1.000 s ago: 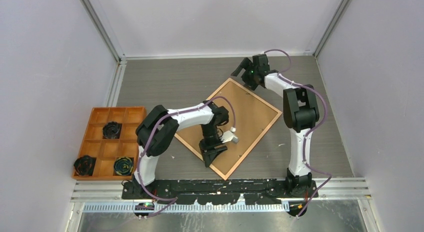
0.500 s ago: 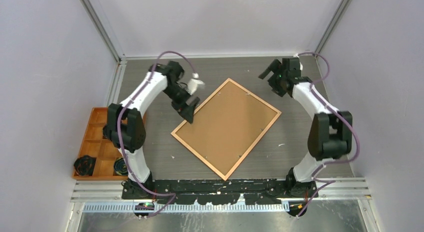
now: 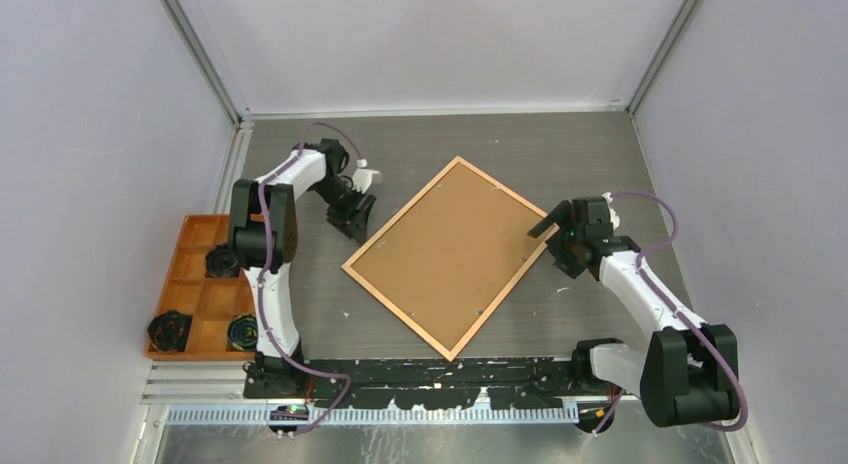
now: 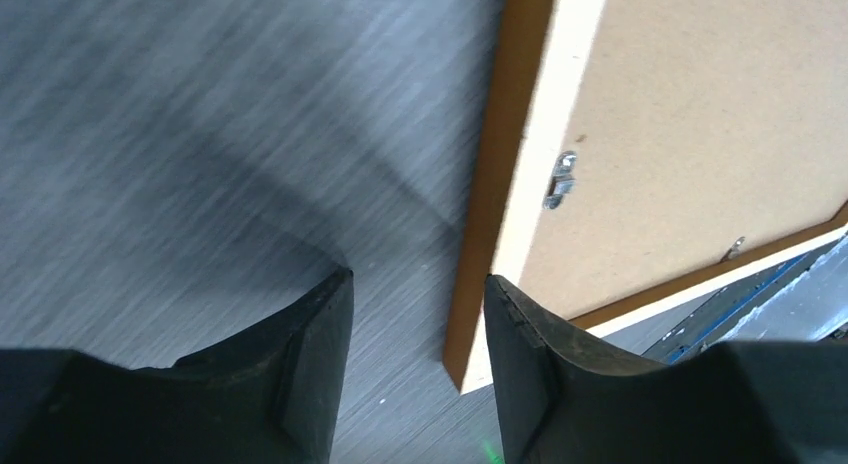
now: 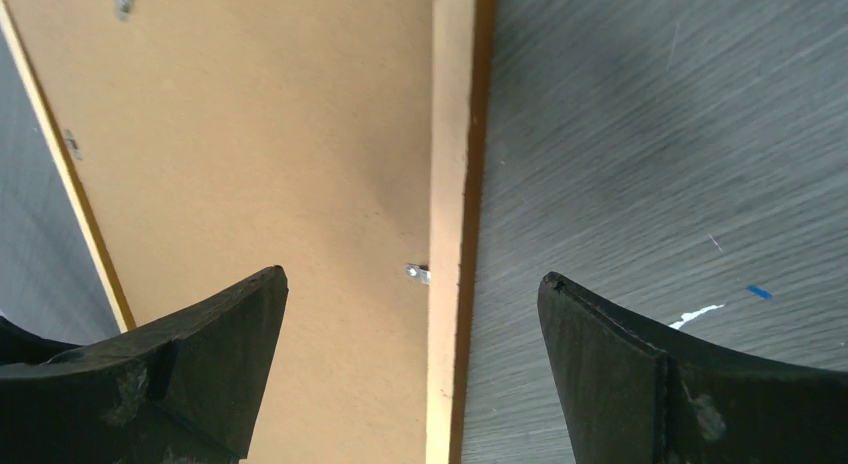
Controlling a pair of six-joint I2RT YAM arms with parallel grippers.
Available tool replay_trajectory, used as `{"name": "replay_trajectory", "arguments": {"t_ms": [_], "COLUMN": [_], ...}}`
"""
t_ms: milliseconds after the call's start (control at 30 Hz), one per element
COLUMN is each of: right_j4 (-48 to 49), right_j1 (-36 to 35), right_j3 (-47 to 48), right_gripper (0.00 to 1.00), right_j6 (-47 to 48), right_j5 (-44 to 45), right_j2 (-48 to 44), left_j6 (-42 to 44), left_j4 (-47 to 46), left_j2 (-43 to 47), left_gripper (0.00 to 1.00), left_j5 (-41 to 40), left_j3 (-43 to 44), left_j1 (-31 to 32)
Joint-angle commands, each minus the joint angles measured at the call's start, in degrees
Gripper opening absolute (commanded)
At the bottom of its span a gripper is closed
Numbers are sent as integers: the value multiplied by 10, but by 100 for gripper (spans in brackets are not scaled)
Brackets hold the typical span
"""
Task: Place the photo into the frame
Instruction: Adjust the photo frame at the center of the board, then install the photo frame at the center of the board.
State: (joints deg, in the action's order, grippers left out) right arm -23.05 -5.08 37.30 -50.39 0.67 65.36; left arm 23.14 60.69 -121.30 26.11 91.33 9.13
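The frame (image 3: 452,254) lies back-up on the dark table, turned like a diamond, its brown fibreboard back showing with small metal clips. The photo is not in view. My left gripper (image 3: 355,221) is open and empty beside the frame's upper-left rail; in the left wrist view the frame's corner (image 4: 470,354) sits between its fingers. My right gripper (image 3: 556,242) is open and empty over the frame's right corner; in the right wrist view the rail (image 5: 452,244) runs between its spread fingers, with a clip (image 5: 418,274) next to it.
An orange compartment tray (image 3: 205,284) with black items stands at the left table edge. White walls close in the table on three sides. The arm bases sit on a rail (image 3: 440,374) at the near edge.
The left gripper went from over the frame's lower part out to the frame's upper-left side. The right gripper came from the far corner down to the frame's right corner. The frame stayed put.
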Motion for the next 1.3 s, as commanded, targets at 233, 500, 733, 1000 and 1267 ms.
{"name": "replay_trajectory", "arguments": {"t_ms": [233,500,733,1000,1267], "right_j4": [172,212,114,95,246], "right_j1": [18,40,59,-59,-238], "right_j3": [4,63,182,307,235], "right_gripper": [100,100,100,88,81], "right_j6": [-45,-45,7,12,-87], "right_j5": [-77,-116,-38,-51,-157], "right_j2": [130,220,216,268,298], "left_j6": [82,182,264,194,182], "left_j4": [12,101,203,171,154], "left_j2": [80,106,103,56,3], "left_gripper": [50,49,51,46,43], "left_j5": [83,155,211,210,229], "left_j3": [-155,-214,-176,-76,-83], "left_j1": [52,77,74,20,14]}}
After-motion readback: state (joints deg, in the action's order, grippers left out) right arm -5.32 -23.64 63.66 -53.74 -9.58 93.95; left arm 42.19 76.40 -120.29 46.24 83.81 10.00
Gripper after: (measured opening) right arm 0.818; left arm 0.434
